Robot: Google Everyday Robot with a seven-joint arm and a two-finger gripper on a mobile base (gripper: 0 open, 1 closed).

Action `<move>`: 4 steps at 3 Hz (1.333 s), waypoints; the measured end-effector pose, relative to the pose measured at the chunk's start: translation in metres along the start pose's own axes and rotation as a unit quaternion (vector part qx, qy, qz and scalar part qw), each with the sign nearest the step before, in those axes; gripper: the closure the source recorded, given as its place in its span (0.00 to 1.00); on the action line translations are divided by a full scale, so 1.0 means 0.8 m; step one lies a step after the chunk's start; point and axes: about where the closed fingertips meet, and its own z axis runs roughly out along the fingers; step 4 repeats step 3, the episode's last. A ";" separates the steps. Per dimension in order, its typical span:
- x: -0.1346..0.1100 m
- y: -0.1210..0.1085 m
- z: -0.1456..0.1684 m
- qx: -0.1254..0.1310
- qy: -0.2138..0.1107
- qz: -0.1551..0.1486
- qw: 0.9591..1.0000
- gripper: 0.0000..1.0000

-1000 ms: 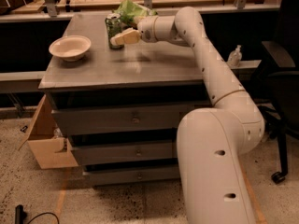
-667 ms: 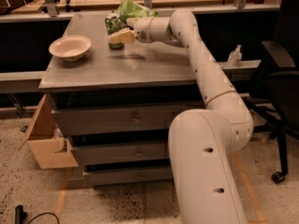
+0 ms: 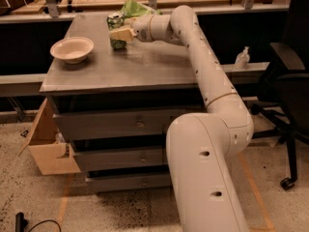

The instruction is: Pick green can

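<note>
The green can (image 3: 115, 38) stands upright near the back of the grey cabinet top (image 3: 145, 66), dark green with a silver top. My gripper (image 3: 119, 33) has reached in from the right and is at the can, its pale tip lying across the can's front at mid-height. The middle of the can is hidden behind the gripper. The can's base seems to rest on the cabinet top.
A light green wrinkly snack bag (image 3: 133, 7) lies just behind the can and the gripper. A pale bowl (image 3: 72, 49) sits at the left of the cabinet top. A cardboard box (image 3: 48, 149) stands on the floor at left, and an office chair (image 3: 289, 86) at right.
My gripper has moved left along the cabinet top and now lies across the can. The can has shifted slightly left; the bowl and bag have not moved.
</note>
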 end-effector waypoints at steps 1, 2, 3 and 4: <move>-0.030 -0.008 -0.030 0.012 -0.010 -0.013 1.000 0.92; -0.070 -0.015 -0.088 0.035 -0.012 -0.014 0.999 1.00; -0.070 -0.014 -0.087 0.034 -0.012 -0.013 0.999 1.00; -0.070 -0.014 -0.087 0.034 -0.012 -0.013 0.999 1.00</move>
